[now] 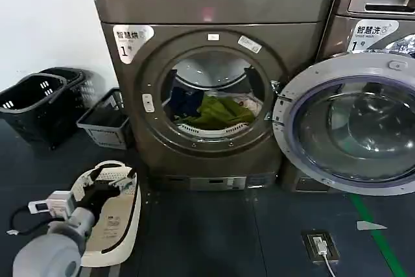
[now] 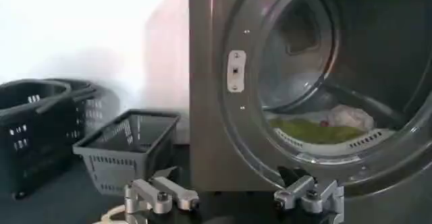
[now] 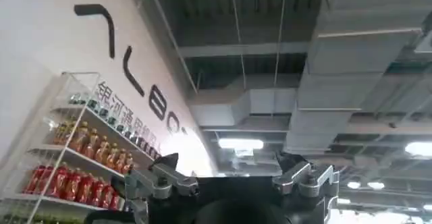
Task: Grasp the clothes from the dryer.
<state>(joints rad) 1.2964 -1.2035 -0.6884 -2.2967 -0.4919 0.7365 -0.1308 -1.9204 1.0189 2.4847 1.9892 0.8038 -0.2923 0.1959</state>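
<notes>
My left gripper (image 1: 111,174) sits low in the lower left of the head view, at the end of my grey and white forearm, well above the dark floor (image 1: 214,238). In the left wrist view its fingers (image 2: 160,195) stand wide apart, with nothing between them, and they face the dryer's front. My right gripper (image 3: 233,178) is turned upward: in the right wrist view its fingers are spread wide and empty too, with a ceiling of ducts and lights beyond them and a shelf of bottles (image 3: 74,161) at the left of that frame.

Past my left gripper, at the left of the head view, a grey basket (image 1: 104,120) stands on the floor just beside the dryer, and two black baskets (image 1: 42,98) stand farther left against the white wall.

The dryer (image 1: 214,76) fills the centre of the head view, its round opening uncovered. Its door (image 1: 350,124) hangs open at the right, in front of the LG machine (image 1: 382,4). A white sticker (image 1: 130,38) with a "1" sits at the dryer's upper left.

The clothes (image 1: 214,111) lie in the bottom of the drum, in the middle of the frame: yellow-green fabric in front, a dark blue piece to its left, a pale piece to its right.
</notes>
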